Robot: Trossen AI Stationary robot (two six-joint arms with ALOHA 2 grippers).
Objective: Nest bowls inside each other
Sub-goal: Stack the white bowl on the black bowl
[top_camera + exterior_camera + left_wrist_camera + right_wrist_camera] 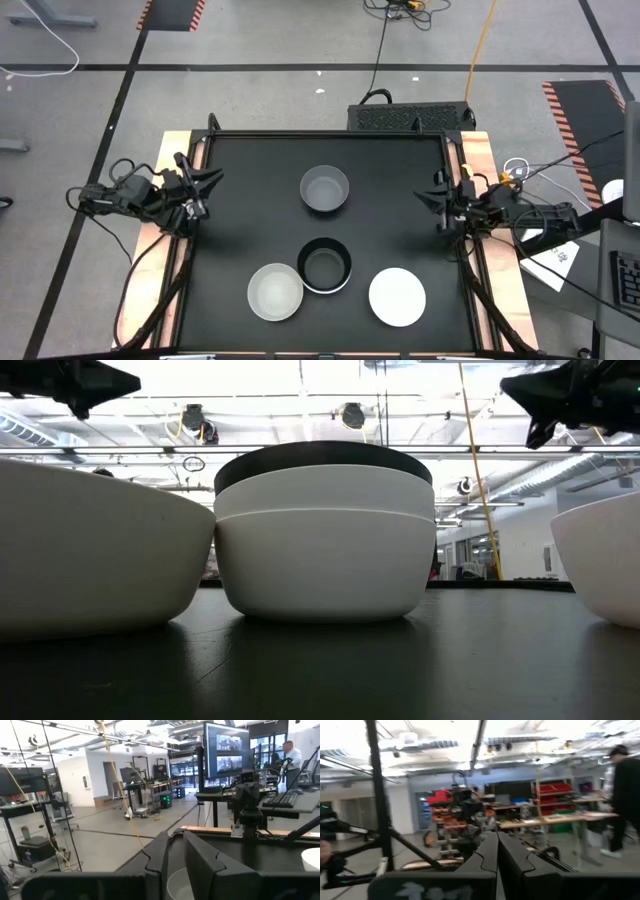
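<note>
On the black table a grey bowl (325,189) stands alone toward the far side. Near the front, a black bowl (325,264) sits nested in a white stack (325,560) that shows two white rims. A pale bowl (275,292) touches the stack's left side, and a white bowl (397,297) stands to its right. All rest on their bases. My left gripper (216,180) hangs slightly open over the table's left edge, and my right gripper (422,195) hangs shut over its right edge. Both are well away from every bowl.
A raised frame with wooden side strips (480,160) borders the table. Cables and a keyboard (625,285) lie beyond the right edge, and a black box (408,117) sits behind the far edge. A person (625,800) stands in the room beyond.
</note>
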